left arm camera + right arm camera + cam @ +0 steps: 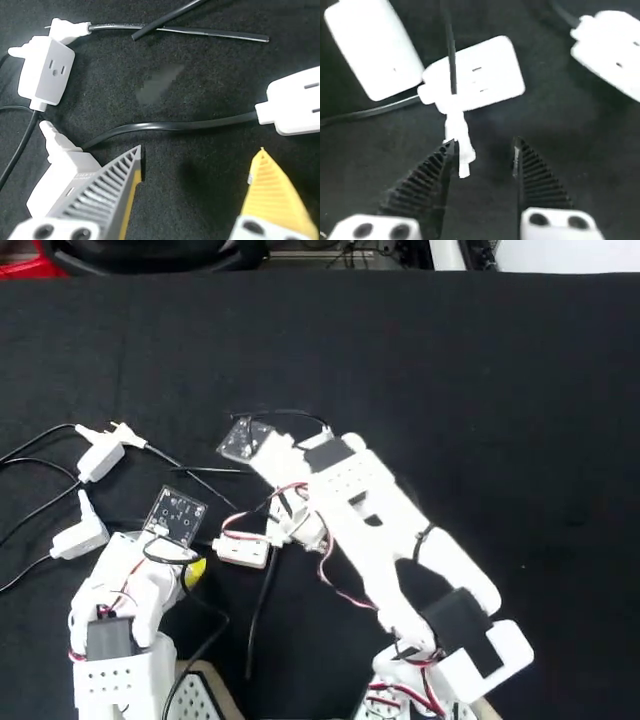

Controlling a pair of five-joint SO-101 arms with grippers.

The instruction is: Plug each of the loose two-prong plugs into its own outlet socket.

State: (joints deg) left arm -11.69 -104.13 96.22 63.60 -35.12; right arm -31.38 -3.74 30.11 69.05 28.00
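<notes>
Right wrist view: your right gripper point(484, 144) sits spread beside a loose plug point(459, 137). The left gripper point(199, 149) is spread and empty. The socket point(485, 75) is unfilled.

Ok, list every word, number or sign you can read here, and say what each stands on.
No readable text anywhere.
The white plastic outlet block with the grey face bears only its socket holes.
The flat white two-slot outlet bears only its slots.
The smooth white rectangular block beside it carries one tiny dark speck, too small to read.
</notes>
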